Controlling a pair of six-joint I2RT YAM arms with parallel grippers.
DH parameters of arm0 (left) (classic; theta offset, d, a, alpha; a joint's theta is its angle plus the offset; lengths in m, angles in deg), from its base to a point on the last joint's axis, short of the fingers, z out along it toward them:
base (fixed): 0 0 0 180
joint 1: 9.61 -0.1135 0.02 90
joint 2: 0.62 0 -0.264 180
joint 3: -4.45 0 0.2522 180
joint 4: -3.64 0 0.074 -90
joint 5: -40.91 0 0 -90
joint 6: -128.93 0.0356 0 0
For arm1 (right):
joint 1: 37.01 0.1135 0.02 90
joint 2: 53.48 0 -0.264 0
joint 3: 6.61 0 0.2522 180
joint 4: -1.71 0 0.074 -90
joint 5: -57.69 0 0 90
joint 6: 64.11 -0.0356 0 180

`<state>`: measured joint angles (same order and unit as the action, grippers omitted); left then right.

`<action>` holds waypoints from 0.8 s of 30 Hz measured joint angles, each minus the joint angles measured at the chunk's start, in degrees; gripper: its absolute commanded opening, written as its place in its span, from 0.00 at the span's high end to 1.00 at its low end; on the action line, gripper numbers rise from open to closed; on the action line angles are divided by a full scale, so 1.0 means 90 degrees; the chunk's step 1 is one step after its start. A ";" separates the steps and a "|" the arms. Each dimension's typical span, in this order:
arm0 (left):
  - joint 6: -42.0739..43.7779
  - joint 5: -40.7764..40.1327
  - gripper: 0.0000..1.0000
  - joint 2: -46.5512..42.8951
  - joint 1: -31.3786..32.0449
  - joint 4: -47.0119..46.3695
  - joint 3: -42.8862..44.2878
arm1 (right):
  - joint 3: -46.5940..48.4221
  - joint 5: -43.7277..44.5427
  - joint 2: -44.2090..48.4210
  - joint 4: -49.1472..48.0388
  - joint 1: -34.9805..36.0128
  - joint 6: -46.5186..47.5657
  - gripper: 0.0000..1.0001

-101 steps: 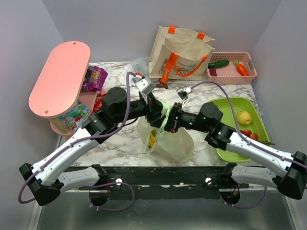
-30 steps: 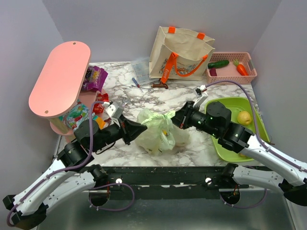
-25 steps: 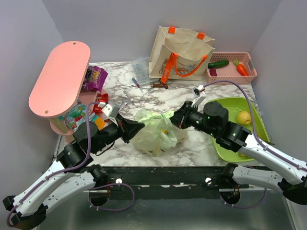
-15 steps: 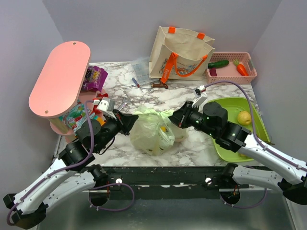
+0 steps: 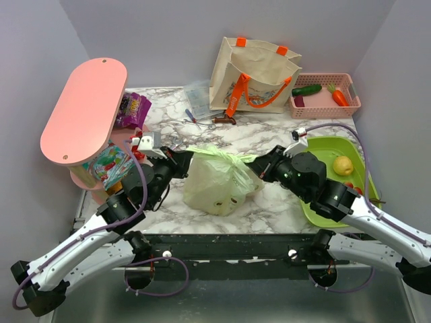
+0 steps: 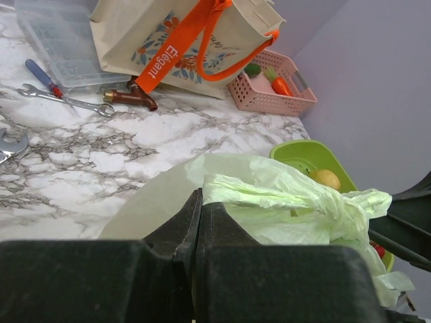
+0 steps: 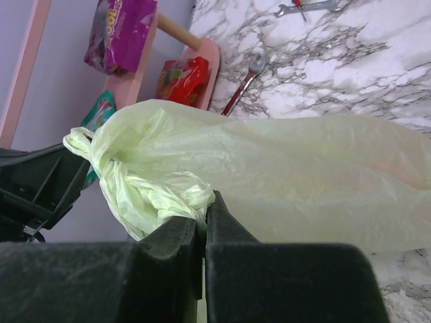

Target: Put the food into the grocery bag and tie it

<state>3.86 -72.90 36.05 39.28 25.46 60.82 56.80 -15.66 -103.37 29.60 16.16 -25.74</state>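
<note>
Plastic stretches tight at the centre of the overhead view, where the grocery bag (image 5: 217, 180) sits on the marble table (image 5: 269, 131) with its top gathered into a twisted band between two arms. The left gripper (image 5: 186, 159), reaching in from the left of the frame, is clamped on one end of that band; its wrist view shows the crumpled green film coming out from between the closed jaws. The right gripper (image 5: 265, 165), coming from the right, is pinched on the other end, and its wrist view shows a bunched knot of plastic just above its closed fingers. The bag's body bulges below the band and rests on the table; what lies inside does not show clearly through the film. At the right of the frame a yellow fruit (image 5: 343, 165) lies on a green tray (image 5: 316, 149), apart from the bag. Along the top stand a canvas tote (image 5: 252, 70) and a pink basket (image 5: 323, 101) holding a cucumber (image 5: 307, 89) and a carrot (image 5: 339, 97). A pink shelf (image 5: 84, 108) with snack packets (image 5: 132, 109) fills the upper left.
</note>
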 measured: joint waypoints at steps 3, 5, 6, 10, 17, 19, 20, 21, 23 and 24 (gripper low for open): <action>-0.0053 -0.0202 1.00 0.0148 0.0015 -0.0228 0.0000 | -0.0036 0.0306 0.0085 0.0066 0.0002 -0.0095 0.99; -0.0087 -0.0308 1.00 0.0175 0.0041 -0.0321 0.0000 | -0.0039 0.0459 0.0131 0.0114 0.0005 -0.0151 0.99; -0.0100 -0.0335 1.00 0.0185 0.0049 -0.0350 0.0000 | -0.0039 0.0563 0.0158 0.0172 0.0012 -0.0206 0.99; -0.0163 -0.0461 1.00 0.0338 0.0102 -0.0461 0.0002 | -0.0036 0.0971 0.0260 0.0491 0.0046 -0.0449 0.99; -0.0267 -0.0471 1.00 0.0656 0.0134 -0.0546 0.0000 | -0.0070 0.1593 0.0287 0.1086 0.0095 -0.1061 0.99; -0.0311 -0.0471 1.00 0.0678 0.0153 -0.0556 -0.0002 | -0.0158 0.1724 0.0299 0.1168 0.0104 -0.1280 0.99; -0.0333 -0.0469 1.00 0.0682 0.0170 -0.0561 -0.0015 | -0.0221 0.1787 0.0313 0.1200 0.0107 -0.1396 0.99; -0.0352 -0.0466 1.00 0.0687 0.0180 -0.0561 -0.0039 | -0.0294 0.1848 0.0330 0.1224 0.0114 -0.1508 0.99; -0.0389 -0.0461 1.00 0.0719 0.0197 -0.0559 -0.0107 | -0.0449 0.1955 0.0359 0.1258 0.0136 -0.1710 0.99; -0.0410 -0.0457 1.00 0.0746 0.0197 -0.0556 -0.0146 | -0.0517 0.2011 0.0367 0.1275 0.0141 -0.1804 0.99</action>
<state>0.16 -77.01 42.76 41.05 20.45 59.51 52.14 2.44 -100.07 41.07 17.43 -41.98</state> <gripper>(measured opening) 0.006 0.052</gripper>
